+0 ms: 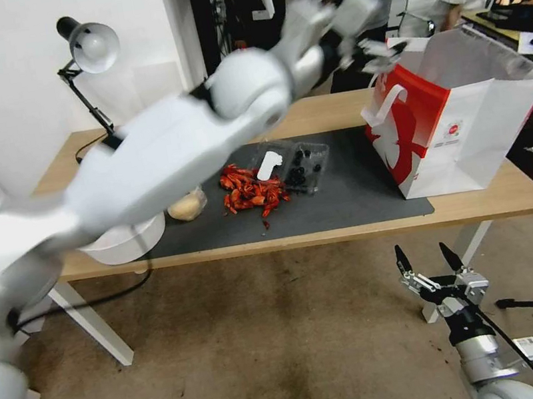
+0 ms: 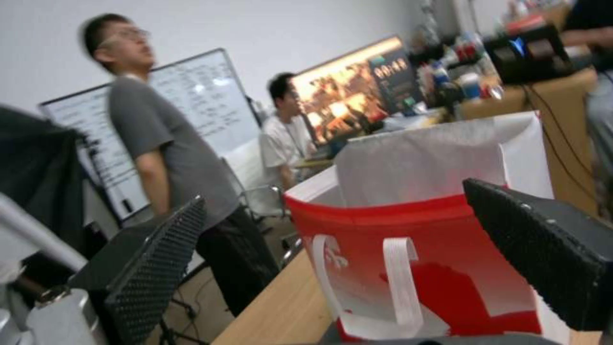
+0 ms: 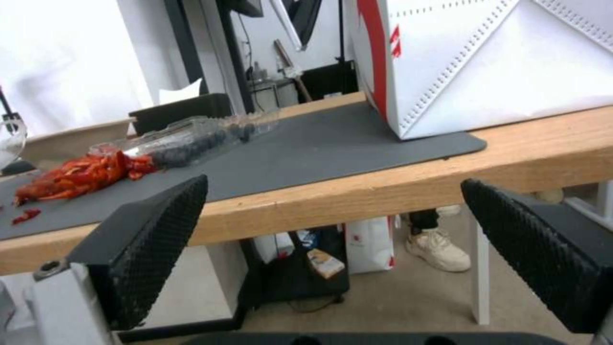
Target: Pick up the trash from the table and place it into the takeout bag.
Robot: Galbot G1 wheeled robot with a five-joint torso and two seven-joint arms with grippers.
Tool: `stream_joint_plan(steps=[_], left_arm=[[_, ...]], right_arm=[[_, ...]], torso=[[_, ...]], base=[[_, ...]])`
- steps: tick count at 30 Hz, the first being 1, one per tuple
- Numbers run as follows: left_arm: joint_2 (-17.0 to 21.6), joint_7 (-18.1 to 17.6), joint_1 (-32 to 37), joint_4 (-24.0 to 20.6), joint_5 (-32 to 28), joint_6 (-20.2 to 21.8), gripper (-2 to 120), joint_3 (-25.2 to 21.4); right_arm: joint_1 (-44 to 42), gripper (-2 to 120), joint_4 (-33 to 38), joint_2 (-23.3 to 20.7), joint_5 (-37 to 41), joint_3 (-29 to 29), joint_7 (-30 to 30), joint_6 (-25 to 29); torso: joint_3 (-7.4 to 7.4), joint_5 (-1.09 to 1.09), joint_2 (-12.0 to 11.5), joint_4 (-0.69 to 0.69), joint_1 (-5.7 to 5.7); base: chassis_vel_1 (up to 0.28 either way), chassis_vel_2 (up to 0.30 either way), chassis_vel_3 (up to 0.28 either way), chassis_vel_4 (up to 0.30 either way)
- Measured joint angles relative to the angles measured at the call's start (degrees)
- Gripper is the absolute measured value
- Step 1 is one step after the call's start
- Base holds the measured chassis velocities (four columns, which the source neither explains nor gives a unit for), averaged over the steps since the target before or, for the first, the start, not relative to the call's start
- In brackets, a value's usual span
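The takeout bag (image 1: 451,130), red on one side and white on the other, stands open at the right end of the table (image 1: 490,206). My left gripper (image 1: 383,49) hovers at the bag's near top rim, open and holding nothing; the left wrist view looks between its fingers (image 2: 160,258) at the red side of the bag (image 2: 447,268). Trash lies on the dark mat (image 1: 347,200): a pile of red shells (image 1: 250,192), a clear tray with dark pieces (image 1: 299,163) and a small clear tub of beige food (image 1: 188,206). My right gripper (image 1: 428,261) waits open, below the table's front edge.
A white round container (image 1: 126,243) sits at the mat's left end, partly hidden by my left arm. A black desk lamp (image 1: 90,46) stands at the back left, its cable lying on the table. In the right wrist view the table's edge (image 3: 383,189) is close ahead.
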Motion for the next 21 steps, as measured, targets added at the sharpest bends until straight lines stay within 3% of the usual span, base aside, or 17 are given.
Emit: stream_joint_plan(steps=[1,3,4,6,8,9,12,13,16,18,20,21], left_arm=[[0.00,0.00,0.00,0.00,0.00,0.00,100,0.00],[3.53,-4.78,8.61,-5.86,2.21,-1.12,100,-5.50],[3.53,-4.78,8.61,-5.86,2.21,-1.12,100,-5.50],[6.34,-6.33,14.96,-8.78,4.18,-1.77,100,-9.64],[10.33,-6.67,21.92,-11.71,6.97,-2.25,100,-14.35],[10.33,-6.67,21.92,-11.71,6.97,-2.25,100,-14.35],[15.77,-6.58,33.85,-16.26,12.15,-3.36,100,-22.16],[15.77,-6.58,33.85,-16.26,12.15,-3.36,100,-22.16],[18.74,-5.65,48.98,-20.54,17.41,-5.47,100,-31.54],[18.95,-5.52,51.01,-21.04,18.19,-5.89,100,-33.05],[18.97,-5.78,61.50,-23.32,22.33,-8.67,100,-39.56],[18.97,-5.78,61.50,-23.32,22.33,-8.67,100,-39.56]], right_arm=[[0.00,100,0.00,0.00,0.00,0.00,0.00,0.00],[-0.05,100,0.47,-0.13,-0.10,-0.10,-0.03,-0.09],[-0.05,100,0.47,-0.13,-0.10,-0.10,-0.03,-0.09],[-0.03,100,0.66,-0.21,-0.19,-0.18,-0.04,-0.34],[0.06,100,0.74,-0.30,-0.29,-0.31,-0.04,-0.71],[0.06,100,0.74,-0.30,-0.29,-0.31,-0.04,-0.71],[0.08,100,0.93,-0.41,-0.40,-0.51,-0.04,-0.99],[0.08,100,0.93,-0.41,-0.40,-0.51,-0.04,-0.99],[-0.02,100,1.32,-0.73,-0.43,-0.71,-0.14,-1.10],[-0.03,100,1.36,-0.80,-0.43,-0.73,-0.15,-1.12],[-0.03,100,1.42,-1.09,-0.43,-0.77,-0.30,-1.19],[-0.03,100,1.42,-1.09,-0.43,-0.77,-0.30,-1.19]], torso=[[0.00,0.00,0.00,0.00,0.00],[0.00,0.00,0.00,-0.02,0.00],[0.00,0.00,0.00,-0.02,0.00],[0.00,0.01,0.00,-0.02,0.00],[0.00,0.01,0.00,-0.01,0.01],[0.00,0.01,0.00,-0.01,0.01],[0.00,0.01,0.00,0.01,0.00],[0.00,0.01,0.00,0.01,0.00],[0.00,-0.01,0.00,0.01,0.00],[0.00,-0.01,0.01,0.01,0.00],[0.00,0.05,0.00,0.01,0.00],[0.00,0.05,0.00,0.01,0.00]], base=[[0.000,0.000,0.000,0.000],[0.000,0.000,0.000,0.000],[0.000,0.000,0.000,0.000],[0.000,0.000,0.000,0.000],[0.000,0.000,0.000,0.000],[0.000,0.000,0.000,0.000],[0.000,0.000,0.000,0.000],[0.000,0.000,0.000,0.000],[0.000,0.000,0.000,0.000],[0.000,0.000,0.000,0.000],[0.000,0.000,0.000,0.000],[0.000,0.000,0.000,0.000]])
